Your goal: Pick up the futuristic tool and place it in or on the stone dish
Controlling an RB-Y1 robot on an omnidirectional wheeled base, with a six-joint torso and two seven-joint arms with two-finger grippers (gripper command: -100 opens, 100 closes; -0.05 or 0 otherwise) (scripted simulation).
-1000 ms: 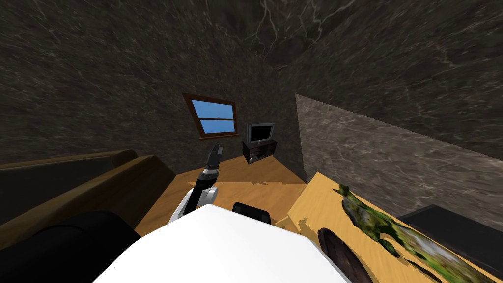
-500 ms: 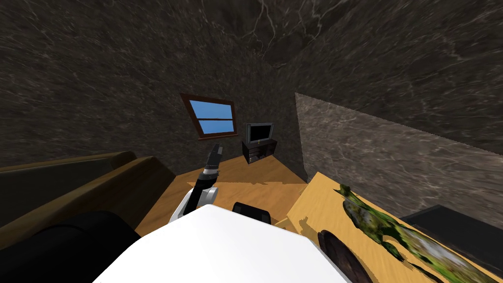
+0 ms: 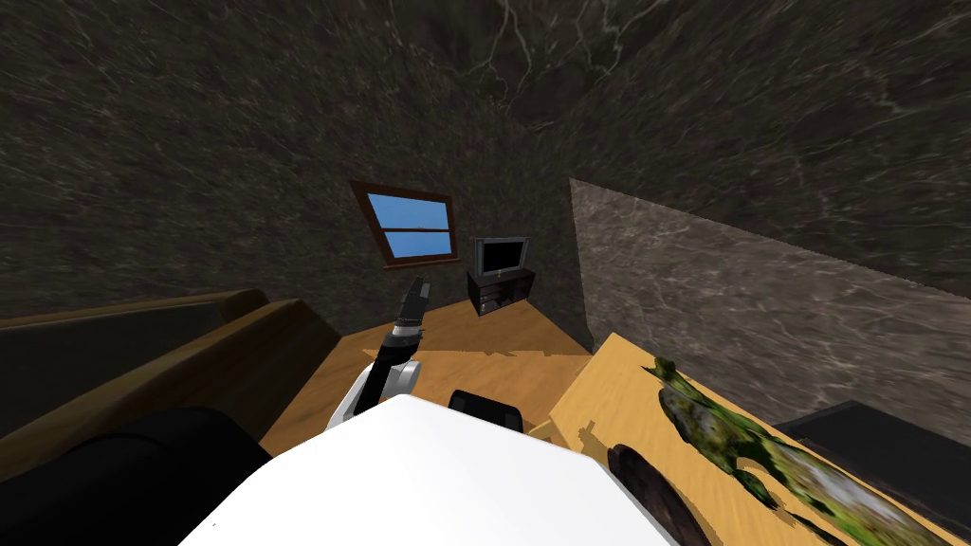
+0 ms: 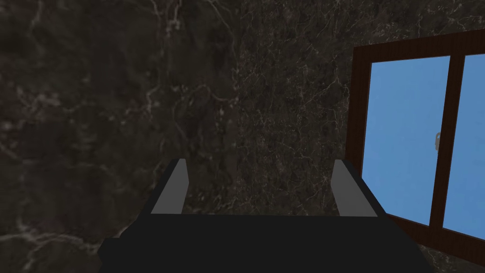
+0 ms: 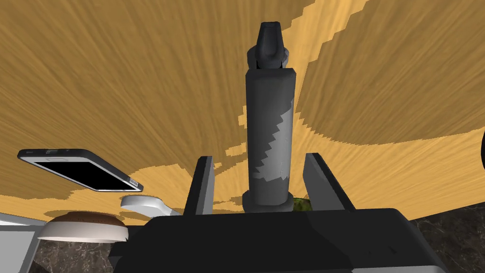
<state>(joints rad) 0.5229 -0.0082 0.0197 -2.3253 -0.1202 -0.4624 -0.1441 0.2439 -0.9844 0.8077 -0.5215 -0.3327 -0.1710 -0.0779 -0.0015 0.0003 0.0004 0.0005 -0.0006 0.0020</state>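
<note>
Grey-black tool [image 5: 270, 123] sits in your right gripper [image 5: 260, 159], jaws seemingly grasping it | left gripper [image 4: 258, 163] jaws released | hold it steady, carry over the desk [image 3: 616, 389] to the dark dish [image 3: 652, 488], lower before you release.

- You saw a dim room with dark walls [image 3: 190, 142]; the far window [image 3: 410, 227] was the one bright patch.
- Jagged, stair-stepped shadow edges crossed the tool [image 5: 270, 137] and the wooden desk top.
- Edges splayed.
</note>
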